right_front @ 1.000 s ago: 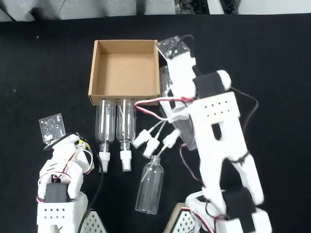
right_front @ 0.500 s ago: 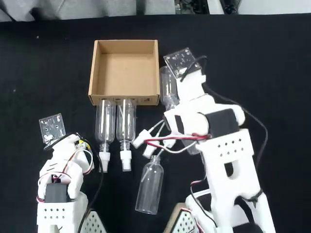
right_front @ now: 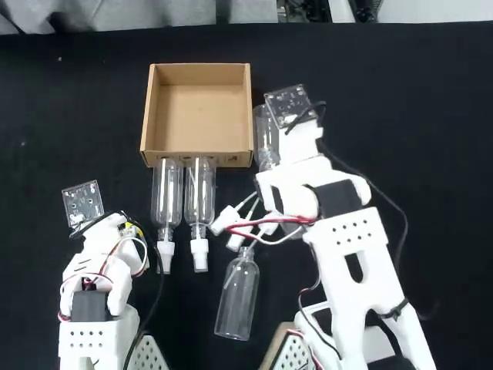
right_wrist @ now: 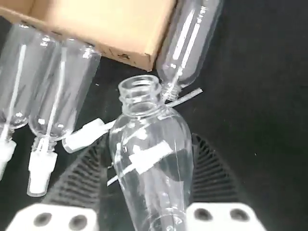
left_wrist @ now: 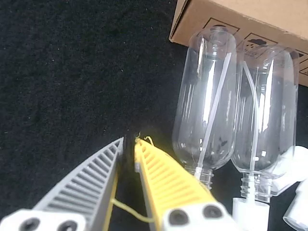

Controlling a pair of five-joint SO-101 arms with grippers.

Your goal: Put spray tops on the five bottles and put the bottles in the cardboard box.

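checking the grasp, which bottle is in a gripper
The uncapped bottle between the fingers of the right gripper, open neck toward the cardboard box; the others lie loose on the table.

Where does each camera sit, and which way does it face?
High view: fixed above the table, looking down on the cardboard box, left arm and right arm.
Left wrist view: on its arm, looking past its shut pincer at two capped bottles.
Right wrist view: on its arm, looking along its pincer, which holds an uncapped bottle.
Shared: both wrist views show the box and those capped bottles.
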